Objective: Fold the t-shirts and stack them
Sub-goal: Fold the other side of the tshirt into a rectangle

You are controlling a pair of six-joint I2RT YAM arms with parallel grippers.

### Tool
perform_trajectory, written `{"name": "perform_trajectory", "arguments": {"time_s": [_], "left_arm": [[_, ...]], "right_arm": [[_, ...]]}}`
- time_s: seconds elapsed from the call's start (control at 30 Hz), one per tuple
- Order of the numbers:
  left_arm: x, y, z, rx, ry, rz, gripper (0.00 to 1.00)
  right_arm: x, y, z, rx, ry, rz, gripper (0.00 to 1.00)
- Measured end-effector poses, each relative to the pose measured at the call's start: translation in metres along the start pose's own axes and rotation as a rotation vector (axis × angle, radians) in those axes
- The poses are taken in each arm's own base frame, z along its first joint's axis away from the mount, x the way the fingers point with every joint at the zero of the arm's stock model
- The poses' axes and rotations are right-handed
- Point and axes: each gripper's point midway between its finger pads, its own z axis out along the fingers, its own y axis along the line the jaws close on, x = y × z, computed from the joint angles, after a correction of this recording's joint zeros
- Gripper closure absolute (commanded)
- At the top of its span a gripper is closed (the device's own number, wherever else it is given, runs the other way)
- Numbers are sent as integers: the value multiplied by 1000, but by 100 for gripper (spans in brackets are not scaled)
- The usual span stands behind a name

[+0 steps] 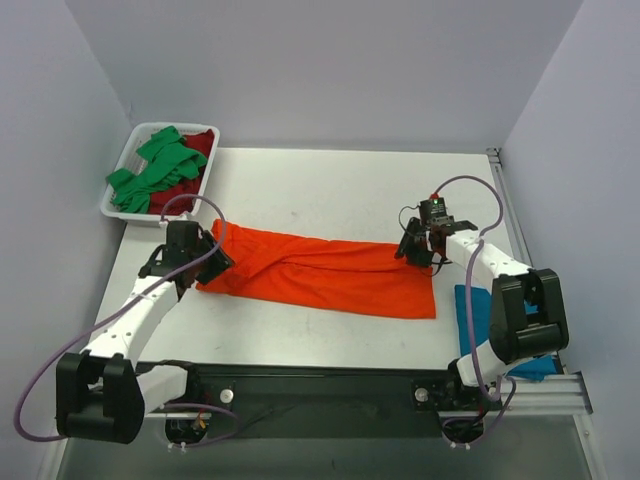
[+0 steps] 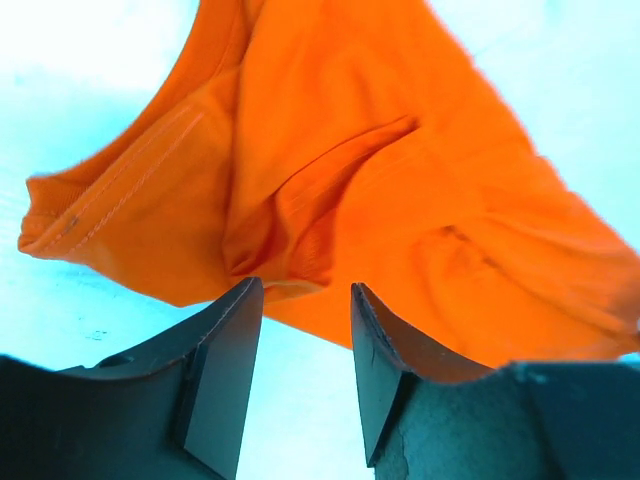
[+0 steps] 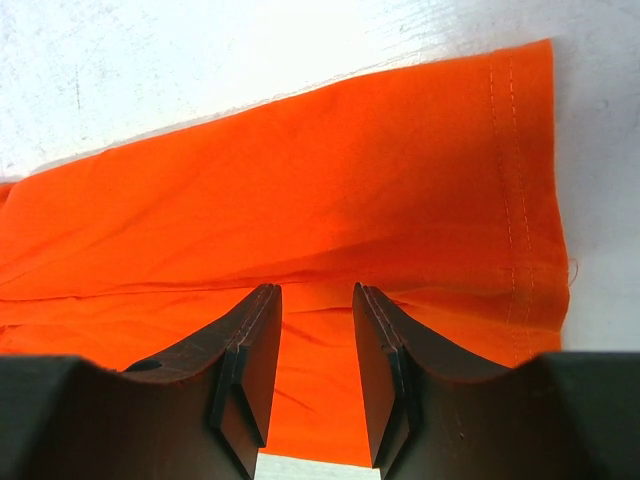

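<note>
Orange t-shirt (image 1: 320, 272) lies folded lengthwise across the table (image 1: 330, 180) centre, nine to three o'clock. Left jaws at its nine o'clock end and right jaws at three gape apart, gripping nothing.

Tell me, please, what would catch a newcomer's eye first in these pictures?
The bright orange t-shirt stretches across the middle of the table, the open left gripper at its left end and the open right gripper at its right. In the far left corner, a white tray holds a green t-shirt and a dark red t-shirt.
</note>
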Motion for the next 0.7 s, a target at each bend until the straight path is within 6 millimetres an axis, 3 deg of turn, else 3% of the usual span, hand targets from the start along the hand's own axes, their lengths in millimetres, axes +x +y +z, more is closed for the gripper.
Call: {"name": "perform_trajectory", "arguments": {"time_s": [0.13, 0.23, 0.4, 0.5, 0.7], "left_arm": [[-25, -21, -21, 61, -88, 5, 54], [-27, -31, -24, 85, -96, 12, 71], [8, -40, -2, 67, 17, 74, 87], [28, -44, 9, 59, 76, 108, 89], [39, -37, 32, 14, 118, 111, 90]], "right_arm": [[1, 3, 2, 5, 8, -23, 64], [1, 10, 2, -3, 10, -40, 65], [-4, 25, 7, -14, 15, -67, 65], [-6, 29, 14, -8, 24, -78, 65], [-5, 28, 26, 10, 48, -89, 65]]}}
